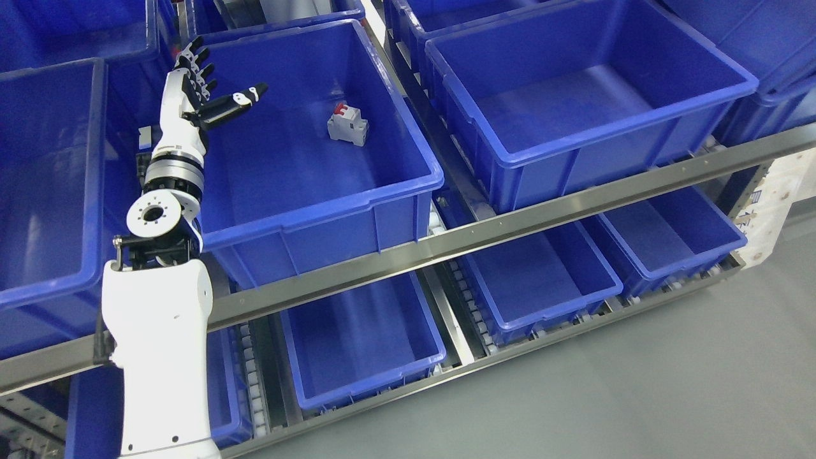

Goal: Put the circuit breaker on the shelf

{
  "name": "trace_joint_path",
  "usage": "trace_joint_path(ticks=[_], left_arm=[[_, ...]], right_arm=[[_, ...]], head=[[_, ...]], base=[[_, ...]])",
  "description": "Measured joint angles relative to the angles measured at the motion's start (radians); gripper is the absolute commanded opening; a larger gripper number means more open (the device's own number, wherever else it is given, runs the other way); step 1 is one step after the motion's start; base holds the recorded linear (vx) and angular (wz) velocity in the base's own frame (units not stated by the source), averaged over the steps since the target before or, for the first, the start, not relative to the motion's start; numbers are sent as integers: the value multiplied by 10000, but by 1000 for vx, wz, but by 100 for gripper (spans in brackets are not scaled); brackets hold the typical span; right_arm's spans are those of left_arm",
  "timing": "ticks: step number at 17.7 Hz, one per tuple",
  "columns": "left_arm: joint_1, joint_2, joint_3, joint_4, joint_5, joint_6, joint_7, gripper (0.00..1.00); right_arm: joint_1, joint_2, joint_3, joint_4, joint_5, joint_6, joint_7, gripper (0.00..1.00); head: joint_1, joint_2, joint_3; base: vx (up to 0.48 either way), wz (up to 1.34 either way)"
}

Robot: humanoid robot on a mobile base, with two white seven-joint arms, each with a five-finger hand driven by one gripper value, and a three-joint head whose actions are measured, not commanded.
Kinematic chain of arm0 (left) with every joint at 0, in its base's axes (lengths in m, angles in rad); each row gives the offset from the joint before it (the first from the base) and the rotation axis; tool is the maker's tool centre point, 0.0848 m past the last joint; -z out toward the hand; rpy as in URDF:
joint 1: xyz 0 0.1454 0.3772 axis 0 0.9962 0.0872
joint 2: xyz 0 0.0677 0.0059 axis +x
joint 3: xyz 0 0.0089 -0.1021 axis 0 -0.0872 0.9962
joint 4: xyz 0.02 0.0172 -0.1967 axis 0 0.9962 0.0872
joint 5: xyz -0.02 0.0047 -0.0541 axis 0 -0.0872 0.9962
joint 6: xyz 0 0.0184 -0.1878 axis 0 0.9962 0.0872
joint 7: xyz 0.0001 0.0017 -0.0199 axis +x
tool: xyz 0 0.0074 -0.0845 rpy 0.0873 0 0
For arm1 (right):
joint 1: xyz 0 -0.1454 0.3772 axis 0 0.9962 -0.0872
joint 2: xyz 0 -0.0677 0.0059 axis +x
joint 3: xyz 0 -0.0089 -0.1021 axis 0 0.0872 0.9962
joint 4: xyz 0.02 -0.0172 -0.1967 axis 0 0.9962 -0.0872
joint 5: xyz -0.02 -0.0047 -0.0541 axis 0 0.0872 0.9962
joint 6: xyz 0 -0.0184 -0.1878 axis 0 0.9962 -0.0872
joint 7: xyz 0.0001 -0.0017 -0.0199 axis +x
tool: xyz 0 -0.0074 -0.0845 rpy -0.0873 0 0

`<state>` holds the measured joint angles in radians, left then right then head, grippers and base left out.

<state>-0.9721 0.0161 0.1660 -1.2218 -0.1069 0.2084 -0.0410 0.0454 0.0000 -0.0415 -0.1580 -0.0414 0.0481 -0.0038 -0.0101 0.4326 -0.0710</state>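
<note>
I see my left hand (197, 89) spread wide and empty over the blue bin's (357, 197) left edge, circuit breaker (348, 125) lying on the bin floor well to its right

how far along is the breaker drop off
Looks done: the circuit breaker lies on the floor of the blue bin on the upper shelf rail. In hand: nothing; the left hand is open at the bin's left rim, apart from it. Left: probably just pulling the arm back.
</note>
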Motion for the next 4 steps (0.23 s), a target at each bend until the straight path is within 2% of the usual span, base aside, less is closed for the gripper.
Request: trace_joint_path(ticks=[4], left_arm=[[443, -51, -264, -866, 139, 71, 17, 100]], right_arm=[[-4, 0, 0, 0, 0, 0, -1, 100]], head=[[0, 0, 0]], base=[[-175, -15]])
